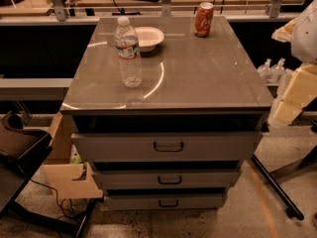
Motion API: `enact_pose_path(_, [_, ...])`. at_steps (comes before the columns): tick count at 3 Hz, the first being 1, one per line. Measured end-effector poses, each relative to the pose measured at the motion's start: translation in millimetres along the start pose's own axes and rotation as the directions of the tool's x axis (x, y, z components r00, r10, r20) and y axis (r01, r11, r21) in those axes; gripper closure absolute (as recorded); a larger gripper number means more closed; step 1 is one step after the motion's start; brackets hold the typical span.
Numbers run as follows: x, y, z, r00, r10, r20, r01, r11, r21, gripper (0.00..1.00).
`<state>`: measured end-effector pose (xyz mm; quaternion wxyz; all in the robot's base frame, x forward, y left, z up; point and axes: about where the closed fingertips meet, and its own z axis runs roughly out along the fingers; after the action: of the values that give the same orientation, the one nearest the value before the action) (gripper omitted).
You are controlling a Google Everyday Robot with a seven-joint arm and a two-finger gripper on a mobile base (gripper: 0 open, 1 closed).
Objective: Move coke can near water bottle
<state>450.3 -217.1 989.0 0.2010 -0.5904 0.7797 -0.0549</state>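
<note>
**Coke can at the cabinet's back edge, well apart from the bottle**

Nearest you is the front of the grey cabinet point(168, 145), with three drawers stacked one under another, each with a dark handle. A piece of cardboard point(69, 180) sits low against the cabinet's left side.

The gripper point(292, 95) hangs off the cabinet's right side, about level with the front edge of the top and over none of the things on it. You cannot tell from here whether it is open or closed, and it holds nothing you can see.

On the cabinet top, the water bottle point(129, 53) stands upright, left of centre and closer to the front than the rest. Just behind it, slightly to the right, is a white bowl point(148, 36). Farthest back, the coke can point(204, 19) stands upright at the cabinet's back edge, right of centre, with bare top between it and the bottle.
</note>
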Motion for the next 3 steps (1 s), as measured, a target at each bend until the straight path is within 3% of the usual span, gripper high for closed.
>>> enact_pose_path(1, [6,-24,8,0.972,0.191,0.137,-0.204,0.975,0.087,0.0])
enact_pose_path(2, [16,-32,12,0.897,0.361,0.256,-0.401,0.907,0.128,0.0])
enact_pose_path(3, [31,-54,22,0.781,0.494,0.383,-0.577,0.8051,0.138,0.0])
